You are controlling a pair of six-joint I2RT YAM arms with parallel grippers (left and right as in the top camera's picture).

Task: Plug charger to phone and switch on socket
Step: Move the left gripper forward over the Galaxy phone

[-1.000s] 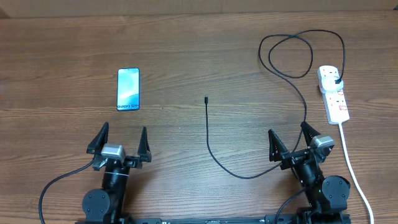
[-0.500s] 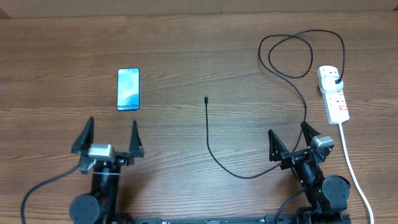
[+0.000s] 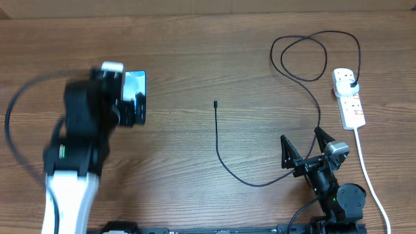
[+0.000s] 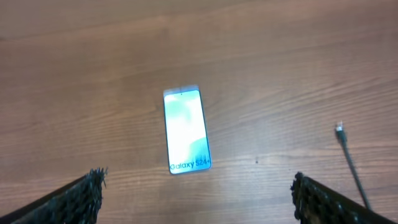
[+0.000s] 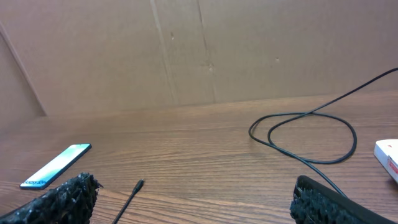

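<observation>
A slim blue-screened smartphone lies flat, left of centre, on the brown wooden table. The left gripper hovers above it, fingers spread wide and empty. A thin black charger cable runs from mid-table to the white oblong power strip at far right. The right gripper sits near the front edge, fingers apart and empty.

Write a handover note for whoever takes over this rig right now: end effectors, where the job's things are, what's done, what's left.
Left end effector: open, empty, above the phone, which lies flat with its screen lit.
Right end effector: open, empty, low at near right.
Charger: its tip lies loose, well right of the phone; its plug appears seated in the socket, far right.
Done: nothing connected to the phone yet.
Left: tip into phone, then switch on socket; switch state unreadable.
</observation>
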